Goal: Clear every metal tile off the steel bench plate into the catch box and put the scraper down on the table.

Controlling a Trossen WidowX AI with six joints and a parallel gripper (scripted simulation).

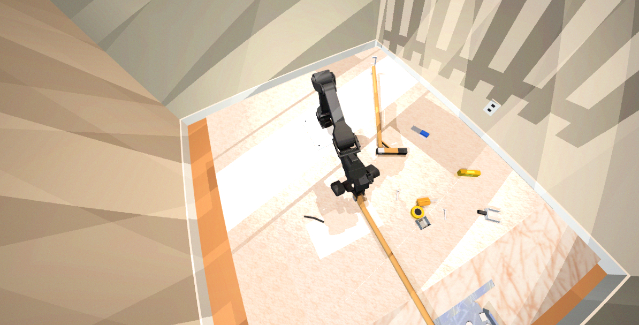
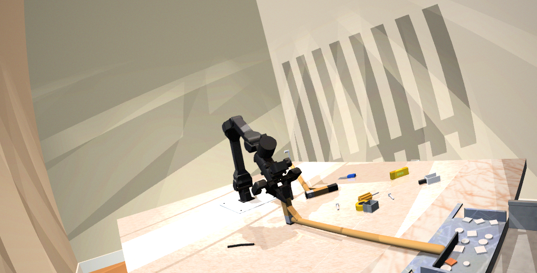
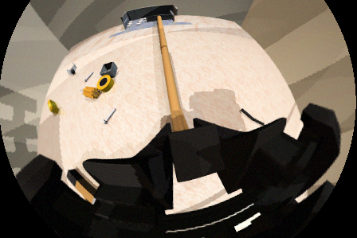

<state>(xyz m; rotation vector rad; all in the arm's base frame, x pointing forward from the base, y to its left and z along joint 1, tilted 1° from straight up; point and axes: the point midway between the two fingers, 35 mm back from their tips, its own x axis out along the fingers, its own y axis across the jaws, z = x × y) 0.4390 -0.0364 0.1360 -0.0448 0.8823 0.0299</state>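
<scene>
My gripper (image 1: 358, 196) (image 2: 286, 199) is shut on the near-end grip of the long scraper (image 1: 391, 254) (image 2: 356, 235) (image 3: 166, 68), low over the table. Its wooden handle reaches out to the steel bench plate (image 1: 460, 311) (image 2: 441, 233). The dark blade (image 2: 449, 248) stands across the plate at its near part. Several pale tiles (image 2: 471, 233), square and round, and an orange tile (image 2: 450, 261) lie on the plate beyond and beside the blade. The catch box (image 2: 524, 211) (image 3: 149, 12) is at the plate's far end; its inside is mostly hidden.
A second wooden-handled tool (image 1: 377, 103) (image 2: 319, 192) lies beside the arm. Left of the handle lie a grey box (image 1: 423, 222) (image 2: 370, 206) (image 3: 108, 69), an orange screwdriver (image 1: 423, 201), a yellow tape and screws. A yellow level (image 1: 469, 173) lies farther left, a black rod (image 1: 313, 218) (image 2: 240, 245) right.
</scene>
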